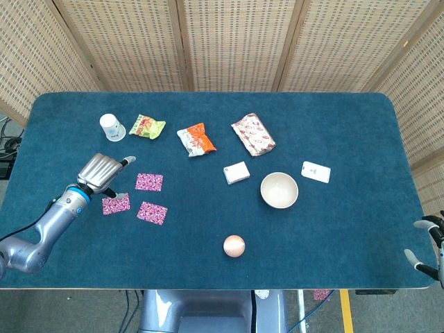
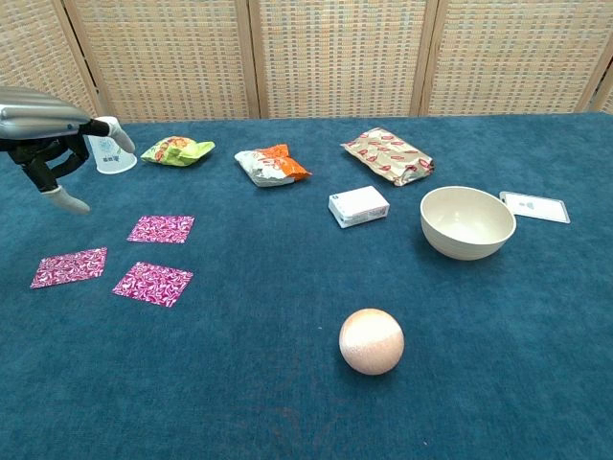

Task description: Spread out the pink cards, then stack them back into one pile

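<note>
Three pink patterned cards lie apart on the blue table (image 1: 333, 229): one further back (image 1: 149, 182) (image 2: 161, 228), one at the left (image 1: 116, 203) (image 2: 69, 267), one nearest the front (image 1: 152, 212) (image 2: 152, 284). My left hand (image 1: 103, 173) (image 2: 48, 134) hovers above the table, just left of the back card and over the left card. Its fingers are loosely bent and hold nothing. My right hand (image 1: 427, 243) shows at the table's front right corner, fingers apart and empty, far from the cards.
Along the back stand a white paper cup (image 1: 112, 127), a green snack bag (image 1: 147, 126), an orange snack bag (image 1: 196, 139) and a patterned packet (image 1: 252, 134). A white box (image 1: 236, 173), a bowl (image 1: 279, 190), a white card (image 1: 316, 171) and a peach ball (image 1: 234, 245) lie right of the cards.
</note>
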Action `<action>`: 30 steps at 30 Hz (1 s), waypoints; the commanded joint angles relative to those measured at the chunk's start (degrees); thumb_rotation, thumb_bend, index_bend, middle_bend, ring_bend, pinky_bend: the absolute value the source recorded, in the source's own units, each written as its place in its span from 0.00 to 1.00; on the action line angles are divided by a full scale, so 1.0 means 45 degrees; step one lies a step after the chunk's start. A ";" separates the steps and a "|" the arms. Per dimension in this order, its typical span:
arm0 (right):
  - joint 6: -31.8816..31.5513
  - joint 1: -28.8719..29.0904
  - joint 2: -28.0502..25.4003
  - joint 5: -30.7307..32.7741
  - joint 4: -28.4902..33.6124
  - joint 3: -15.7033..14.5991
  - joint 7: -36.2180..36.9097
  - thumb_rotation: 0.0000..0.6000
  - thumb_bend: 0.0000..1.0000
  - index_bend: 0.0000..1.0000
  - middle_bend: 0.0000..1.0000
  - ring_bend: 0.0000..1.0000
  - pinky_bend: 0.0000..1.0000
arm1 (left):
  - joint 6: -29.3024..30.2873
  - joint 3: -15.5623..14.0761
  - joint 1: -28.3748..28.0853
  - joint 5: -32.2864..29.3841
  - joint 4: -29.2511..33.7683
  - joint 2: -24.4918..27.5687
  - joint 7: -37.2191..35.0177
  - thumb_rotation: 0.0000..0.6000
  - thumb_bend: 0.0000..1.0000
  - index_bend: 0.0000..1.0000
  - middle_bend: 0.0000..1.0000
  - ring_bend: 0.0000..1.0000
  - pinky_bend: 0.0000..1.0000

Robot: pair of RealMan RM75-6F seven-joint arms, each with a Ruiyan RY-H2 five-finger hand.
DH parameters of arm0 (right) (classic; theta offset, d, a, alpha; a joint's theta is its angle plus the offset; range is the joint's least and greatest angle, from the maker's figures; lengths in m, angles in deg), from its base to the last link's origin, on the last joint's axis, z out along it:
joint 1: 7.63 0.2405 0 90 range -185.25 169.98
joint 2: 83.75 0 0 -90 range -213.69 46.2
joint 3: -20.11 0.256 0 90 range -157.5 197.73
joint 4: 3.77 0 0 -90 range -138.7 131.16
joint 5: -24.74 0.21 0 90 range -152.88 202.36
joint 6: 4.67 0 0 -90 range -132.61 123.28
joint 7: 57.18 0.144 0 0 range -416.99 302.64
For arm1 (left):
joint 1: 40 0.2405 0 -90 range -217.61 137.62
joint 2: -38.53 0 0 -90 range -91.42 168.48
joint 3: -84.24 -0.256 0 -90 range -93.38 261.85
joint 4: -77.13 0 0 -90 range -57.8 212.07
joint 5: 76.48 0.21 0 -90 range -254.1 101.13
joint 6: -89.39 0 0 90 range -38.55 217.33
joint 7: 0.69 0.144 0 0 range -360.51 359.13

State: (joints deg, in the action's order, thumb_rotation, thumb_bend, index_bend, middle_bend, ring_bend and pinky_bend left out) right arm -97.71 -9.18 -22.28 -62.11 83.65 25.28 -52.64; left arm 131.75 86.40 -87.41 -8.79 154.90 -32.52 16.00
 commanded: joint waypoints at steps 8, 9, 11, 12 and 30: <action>0.0027 -0.0006 0.0060 0.0100 -0.0129 0.0037 0.0084 1.00 0.23 0.35 0.31 0.16 0.14 | -0.1107 0.0291 -0.0865 -0.0492 -0.1167 -0.1117 0.0440 0.70 0.19 0.35 0.81 0.79 0.68; 0.0028 -0.0008 0.0053 0.0116 -0.0136 0.0045 0.0088 1.00 0.23 0.35 0.31 0.16 0.14 | -0.1117 0.0306 -0.0904 -0.0490 -0.1244 -0.1205 0.0459 0.70 0.20 0.35 0.81 0.79 0.68; 0.0019 -0.0019 0.0043 0.0133 -0.0151 0.0053 0.0103 1.00 0.23 0.35 0.31 0.16 0.14 | -0.1119 0.0323 -0.0968 -0.0504 -0.1416 -0.1391 0.0519 0.70 0.20 0.35 0.81 0.79 0.68; 0.0015 -0.0023 0.0039 0.0137 -0.0160 0.0056 0.0121 1.00 0.23 0.35 0.31 0.16 0.14 | -0.1117 0.0343 -0.1014 -0.0536 -0.1528 -0.1508 0.0582 0.70 0.20 0.36 0.81 0.79 0.68; 0.0068 -0.0012 0.0133 0.0245 -0.0410 0.0115 0.0303 1.00 0.23 0.35 0.32 0.16 0.14 | -0.1373 0.0352 -0.1127 -0.0748 -0.3244 -0.2952 0.0271 0.80 0.20 0.38 0.81 0.79 0.68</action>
State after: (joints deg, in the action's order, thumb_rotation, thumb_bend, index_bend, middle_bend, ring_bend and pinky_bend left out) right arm -97.39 -9.23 -21.68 -61.02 81.82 25.79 -51.29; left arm 125.60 88.06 -92.55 -12.38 140.50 -45.59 17.40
